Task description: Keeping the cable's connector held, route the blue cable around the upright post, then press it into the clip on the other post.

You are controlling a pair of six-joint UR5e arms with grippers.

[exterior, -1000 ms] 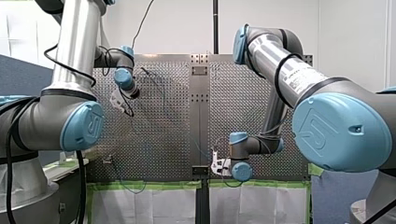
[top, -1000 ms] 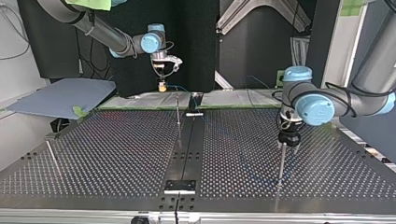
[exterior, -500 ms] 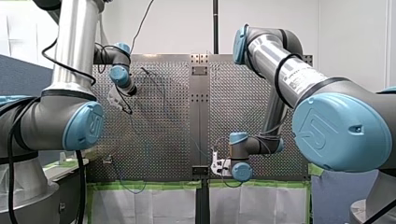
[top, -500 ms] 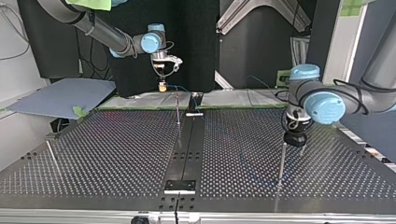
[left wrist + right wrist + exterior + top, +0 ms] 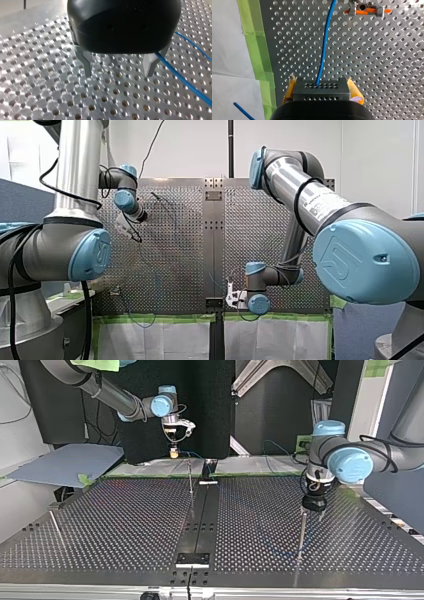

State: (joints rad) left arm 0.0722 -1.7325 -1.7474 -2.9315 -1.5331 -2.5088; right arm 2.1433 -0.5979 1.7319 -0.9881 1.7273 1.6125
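In the right wrist view my right gripper is shut, yellow pads on a black connector block. The blue cable runs from the block across the plate toward an orange-and-metal clip. In the left wrist view my left gripper is open just above the plate, nothing between its metal fingers. The blue cable passes close beside one finger. In the top view my left gripper hangs right over the tip of a thin upright post; my right gripper is at the far edge.
A second thin post stands near the plate's middle far end, and a third leans at the top view's left. A dark centre rail splits the perforated plate. Green tape lines the plate's edge.
My left gripper shifted toward the top view's right and a little away from the camera, staying open over the post. My right gripper has not moved.
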